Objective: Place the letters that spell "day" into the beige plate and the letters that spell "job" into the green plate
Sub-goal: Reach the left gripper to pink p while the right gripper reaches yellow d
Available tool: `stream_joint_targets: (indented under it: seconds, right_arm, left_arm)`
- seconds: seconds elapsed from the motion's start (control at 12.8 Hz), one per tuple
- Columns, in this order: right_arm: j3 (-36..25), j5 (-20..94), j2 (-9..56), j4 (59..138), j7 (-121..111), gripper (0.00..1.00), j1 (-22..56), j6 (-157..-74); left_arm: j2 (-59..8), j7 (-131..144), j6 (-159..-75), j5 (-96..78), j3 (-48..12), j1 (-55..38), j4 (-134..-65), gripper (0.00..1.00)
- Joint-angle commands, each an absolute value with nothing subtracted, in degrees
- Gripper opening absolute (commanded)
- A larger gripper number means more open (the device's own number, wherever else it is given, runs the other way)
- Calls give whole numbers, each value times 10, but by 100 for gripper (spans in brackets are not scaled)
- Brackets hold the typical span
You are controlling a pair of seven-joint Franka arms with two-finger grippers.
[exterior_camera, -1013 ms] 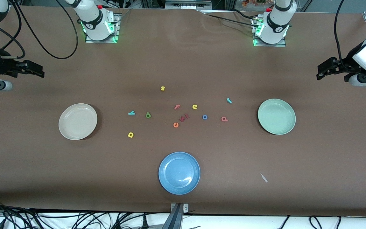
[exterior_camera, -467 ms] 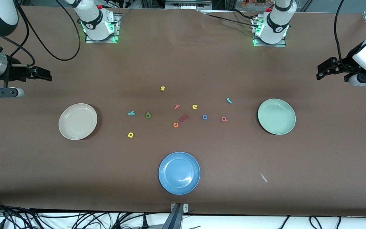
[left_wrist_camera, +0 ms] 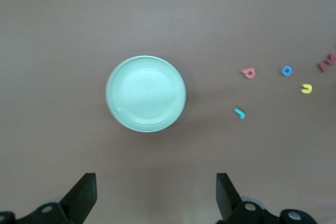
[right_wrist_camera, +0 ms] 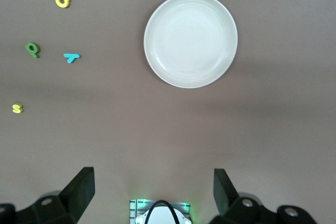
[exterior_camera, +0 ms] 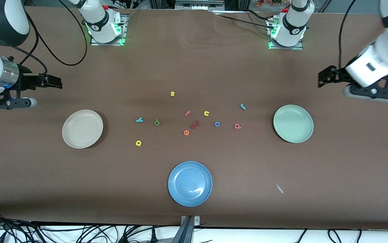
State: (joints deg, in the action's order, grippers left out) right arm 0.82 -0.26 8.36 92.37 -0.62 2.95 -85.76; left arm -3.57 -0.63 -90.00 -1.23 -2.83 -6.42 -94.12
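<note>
The beige plate [exterior_camera: 82, 129] lies empty toward the right arm's end, and the green plate [exterior_camera: 293, 123] lies empty toward the left arm's end. Between them on the brown cloth are the teal "y" [exterior_camera: 139, 119], green "d" [exterior_camera: 157, 122], yellow "a" [exterior_camera: 138, 143], teal "j" [exterior_camera: 243, 106], blue "o" [exterior_camera: 217, 124] and pink "b" [exterior_camera: 237, 126]. My right gripper [exterior_camera: 58, 83] hovers open and empty over the cloth beside the beige plate [right_wrist_camera: 190, 40]. My left gripper [exterior_camera: 321, 80] hovers open and empty over the cloth beside the green plate [left_wrist_camera: 146, 93].
A blue plate [exterior_camera: 190, 183] sits nearest the front camera, midway along the table. Other letters lie among the task ones: yellow "s" [exterior_camera: 172, 93], pink "f" [exterior_camera: 188, 113], yellow "u" [exterior_camera: 206, 113], orange "e" [exterior_camera: 186, 132], dark red pieces [exterior_camera: 195, 124]. A small white scrap [exterior_camera: 279, 188] lies near the front edge.
Both arms have swung in from the table's ends toward the plates. The right gripper moved steadily inward; the left moved only in the last half second. No letter has moved.
</note>
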Motion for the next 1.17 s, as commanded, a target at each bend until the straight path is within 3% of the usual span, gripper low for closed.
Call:
stream_joint_targets:
  seconds: [0.0, 0.47, 1.09]
  right_arm:
    - [10, 10, 96, 923, 34, 100, 47, -878]
    - [10, 18, 155, 924, 145, 100, 119, -974]
    - [9, 18, 317, 919, 247, 100, 193, -1193]
  left_arm:
    - [-89, -4, -896, -24, -25, -119, -910, 100]
    - [-212, -14, -900, -67, -26, -192, -844, 100]
    - [-315, -176, -1018, -83, -25, -235, -823, 100]
